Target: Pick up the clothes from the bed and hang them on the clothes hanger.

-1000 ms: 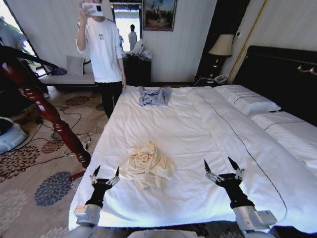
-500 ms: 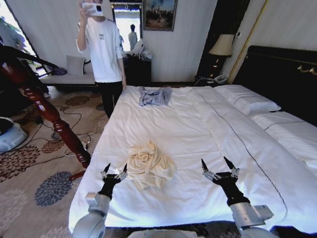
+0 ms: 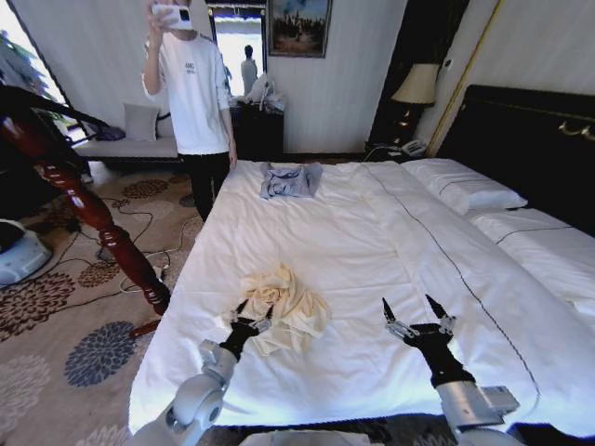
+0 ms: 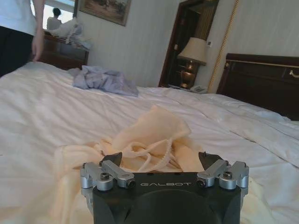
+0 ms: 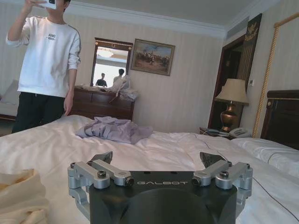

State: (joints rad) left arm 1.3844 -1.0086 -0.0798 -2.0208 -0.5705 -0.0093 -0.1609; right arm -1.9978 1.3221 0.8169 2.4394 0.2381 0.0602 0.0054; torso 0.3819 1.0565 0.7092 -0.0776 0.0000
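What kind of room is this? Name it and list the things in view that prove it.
Most likely a hotel bedroom. A very wide bed with white sheets and a tall black headboard takes up most of the room, a brass table lamp with a cream shade stands beside it, and a dark wooden dresser with a mirror lines the far wall.

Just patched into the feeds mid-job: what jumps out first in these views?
A crumpled cream shirt lies bunched near the foot of the white bed, with the left gripper open right at its near edge. The right gripper hovers open over bare sheet to its right. At the bed's far edge lies a small grey-blue garment.
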